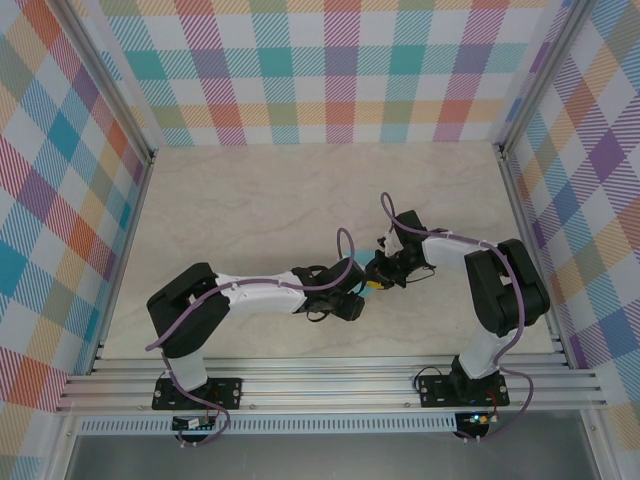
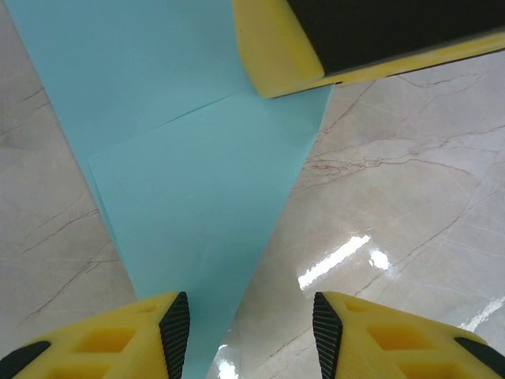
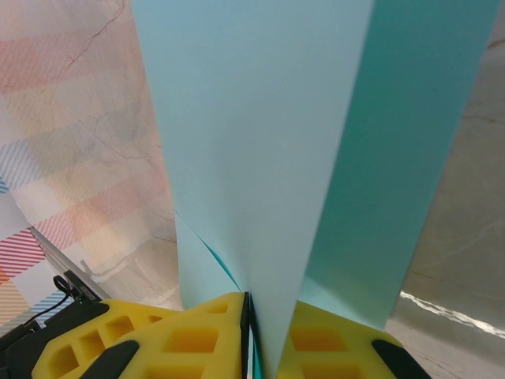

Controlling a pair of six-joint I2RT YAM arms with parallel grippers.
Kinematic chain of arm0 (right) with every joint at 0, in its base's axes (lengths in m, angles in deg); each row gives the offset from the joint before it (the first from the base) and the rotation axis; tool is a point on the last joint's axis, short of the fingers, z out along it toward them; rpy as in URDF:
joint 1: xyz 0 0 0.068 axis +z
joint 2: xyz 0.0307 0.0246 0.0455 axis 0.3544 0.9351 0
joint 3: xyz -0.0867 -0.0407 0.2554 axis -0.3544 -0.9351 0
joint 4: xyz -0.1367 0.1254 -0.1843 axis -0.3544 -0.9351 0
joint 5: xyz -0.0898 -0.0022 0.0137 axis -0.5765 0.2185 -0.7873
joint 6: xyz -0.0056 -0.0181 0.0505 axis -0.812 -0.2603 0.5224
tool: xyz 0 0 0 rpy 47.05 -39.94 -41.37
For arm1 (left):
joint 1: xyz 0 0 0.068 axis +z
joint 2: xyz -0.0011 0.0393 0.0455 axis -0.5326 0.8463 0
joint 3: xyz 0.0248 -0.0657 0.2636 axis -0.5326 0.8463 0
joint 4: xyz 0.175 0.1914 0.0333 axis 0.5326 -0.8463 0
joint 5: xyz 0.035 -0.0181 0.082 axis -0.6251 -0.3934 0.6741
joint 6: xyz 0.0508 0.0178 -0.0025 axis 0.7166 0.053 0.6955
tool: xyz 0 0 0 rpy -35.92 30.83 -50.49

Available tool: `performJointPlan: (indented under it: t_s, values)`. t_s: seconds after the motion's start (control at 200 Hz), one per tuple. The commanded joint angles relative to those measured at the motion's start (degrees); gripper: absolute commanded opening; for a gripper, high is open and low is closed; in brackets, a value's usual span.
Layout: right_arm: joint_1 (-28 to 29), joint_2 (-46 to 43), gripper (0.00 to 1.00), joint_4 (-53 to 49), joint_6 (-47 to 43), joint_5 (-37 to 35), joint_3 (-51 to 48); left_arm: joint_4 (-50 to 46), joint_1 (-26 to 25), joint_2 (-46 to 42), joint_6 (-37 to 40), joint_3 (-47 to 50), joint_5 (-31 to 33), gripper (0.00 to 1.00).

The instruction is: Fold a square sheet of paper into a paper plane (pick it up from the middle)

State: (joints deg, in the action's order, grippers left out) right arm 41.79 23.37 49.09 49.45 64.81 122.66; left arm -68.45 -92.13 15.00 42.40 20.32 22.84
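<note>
The light-blue paper plane is a folded, tapering wedge with a slanted crease, its narrow end pointing toward my left wrist camera. My right gripper is shut on it, and the folded layers rise from between the yellow fingers. One right finger presses on the paper's wide end in the left wrist view. My left gripper is open just above the table, the paper's narrow tip lying between its fingers beside the left pad. From above, both grippers meet over the paper plane at mid-table.
The marble-patterned tabletop stretches behind and left of the arms. Checked walls close the back and both sides. An aluminium rail runs along the near edge.
</note>
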Motion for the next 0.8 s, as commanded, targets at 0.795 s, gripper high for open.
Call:
performJointPlan:
  t_s: [0.795]
  values:
    - [0.32,-0.72,0.15,-0.96,0.44,0.40,1.06,0.33,-0.64,1.33,4.67,-0.53,3.66,0.43]
